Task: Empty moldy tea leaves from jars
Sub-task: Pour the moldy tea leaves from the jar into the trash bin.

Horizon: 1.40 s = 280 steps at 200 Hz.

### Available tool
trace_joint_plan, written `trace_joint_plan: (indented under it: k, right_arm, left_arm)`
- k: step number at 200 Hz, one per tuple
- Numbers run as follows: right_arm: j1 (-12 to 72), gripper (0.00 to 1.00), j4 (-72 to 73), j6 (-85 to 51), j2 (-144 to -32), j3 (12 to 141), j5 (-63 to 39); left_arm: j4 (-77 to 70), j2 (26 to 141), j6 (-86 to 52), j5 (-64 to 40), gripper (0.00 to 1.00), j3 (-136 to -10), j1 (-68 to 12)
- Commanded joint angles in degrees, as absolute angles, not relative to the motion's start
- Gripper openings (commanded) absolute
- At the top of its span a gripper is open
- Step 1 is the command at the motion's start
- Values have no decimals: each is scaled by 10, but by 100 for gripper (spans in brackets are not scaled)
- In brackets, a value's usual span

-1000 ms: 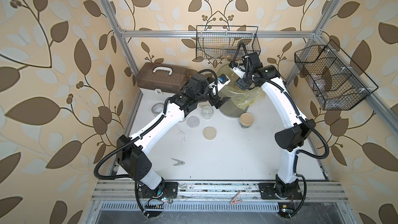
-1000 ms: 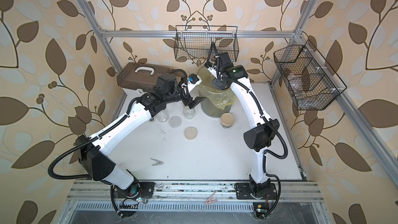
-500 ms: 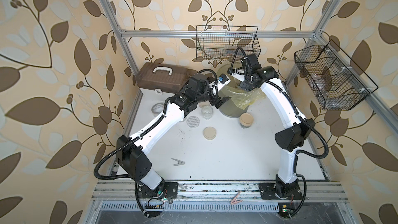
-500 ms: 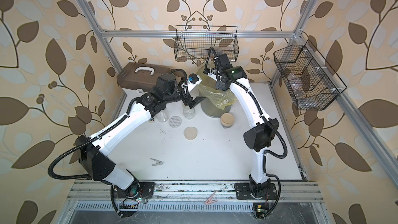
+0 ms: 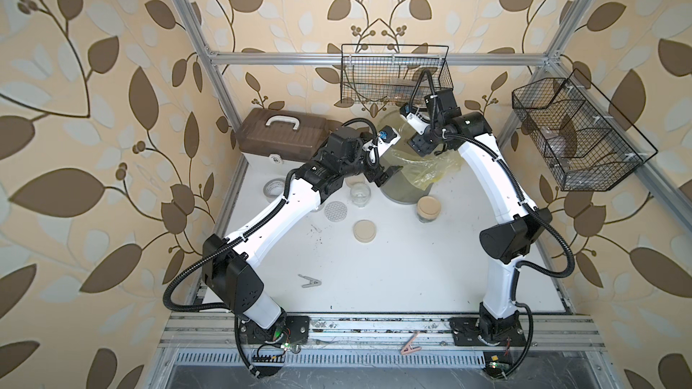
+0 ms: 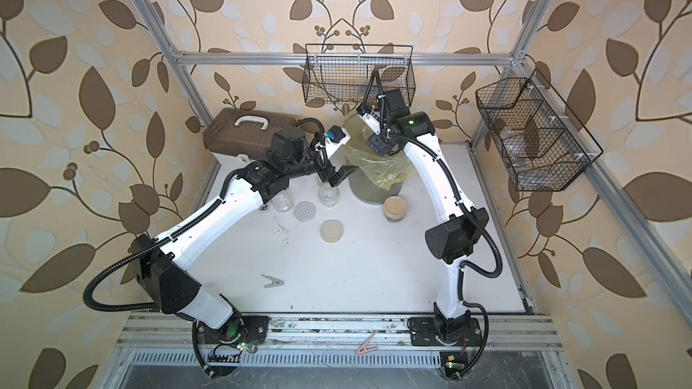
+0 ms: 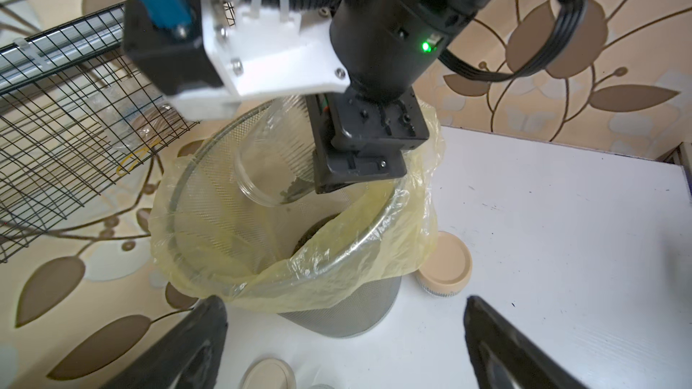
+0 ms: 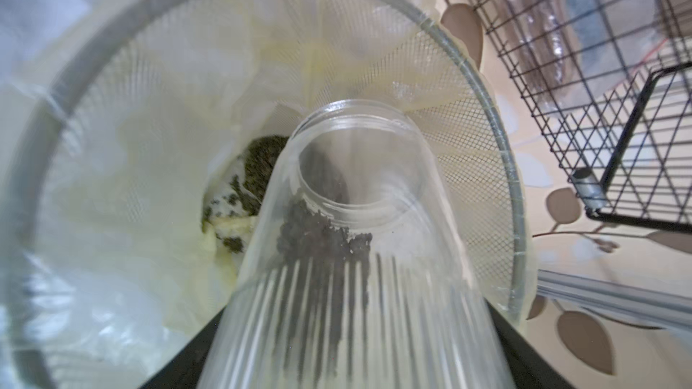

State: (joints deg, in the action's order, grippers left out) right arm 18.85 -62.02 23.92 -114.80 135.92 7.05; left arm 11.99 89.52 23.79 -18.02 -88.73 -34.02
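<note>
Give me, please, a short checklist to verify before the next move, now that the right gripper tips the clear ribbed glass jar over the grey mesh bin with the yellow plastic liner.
1. Grip: ok. The right gripper is shut on the clear ribbed glass jar.
2. Mouth over target: ok. The jar tilts mouth-down over the opening of the grey mesh bin with yellow plastic liner.
3. Jar emptied: not ok. A clump of dark crumbly tea leaves sits at its neck.
4. Other arm free: ok. The left gripper is open, holding nothing, beside the bin.
5. Last jar opened: not ok. The short glass jar with beige lid stands closed beside the bin.
</note>
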Motion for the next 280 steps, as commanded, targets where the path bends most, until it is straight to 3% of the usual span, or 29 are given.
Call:
trace_joint_plan:
  k: [1, 22, 84, 98, 123, 153, 188, 208, 234, 280]
  right_arm:
    - [143, 3, -604, 31, -1106, 1396, -52]
    - [111, 2, -617, -93, -1110, 1399, -142]
    - [108, 2, -648, -333, -1148, 1417, -224]
    - [107, 5, -656, -367, -1151, 1420, -206]
    - [108, 0, -647, -444, -1145, 1391, -173]
    - [126, 0, -515, -531, -1108, 1313, -199]
    - [137, 0, -457, -664, -1109, 1285, -222]
    - [145, 0, -478, -732, -1117, 1306, -202]
    - [156, 0, -544, -824, -1106, 1322, -100]
    - [154, 0, -585, -1004, -1100, 1300, -56]
  left_arm:
    - [94, 879, 226, -192, 99, -889, -333]
    - [88, 879, 220, -187, 99, -886, -333]
    - [82, 891, 212, -189, 99, -895, -334]
    - [83, 893, 212, -189, 99, -897, -333]
    - [84, 893, 211, -188, 99, -896, -333]
    - [84, 894, 208, -186, 99, -898, -333]
    - [83, 893, 207, -179, 99, -898, -333]
    - [83, 890, 206, -174, 99, -897, -333]
    - [86, 886, 204, -165, 99, -894, -334]
    - [82, 883, 192, -164, 99, -891, -334]
